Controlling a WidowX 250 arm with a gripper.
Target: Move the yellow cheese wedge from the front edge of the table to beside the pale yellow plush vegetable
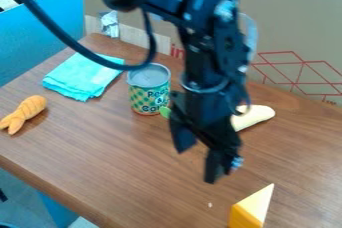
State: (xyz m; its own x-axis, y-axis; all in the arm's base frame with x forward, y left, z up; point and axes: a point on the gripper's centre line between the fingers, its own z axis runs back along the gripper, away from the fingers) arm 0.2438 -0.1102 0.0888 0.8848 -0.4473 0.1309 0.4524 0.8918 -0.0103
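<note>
Yellow wedge (249, 213), flat-sided and sharp-tipped, near the black gripper (197, 164), fingers apart.

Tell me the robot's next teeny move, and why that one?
Maybe ease the gripper toward the yellow block: the gripper's fingers are apart with nothing seen between them, and the block sits nearby, at the picture's bottom edge.
</note>
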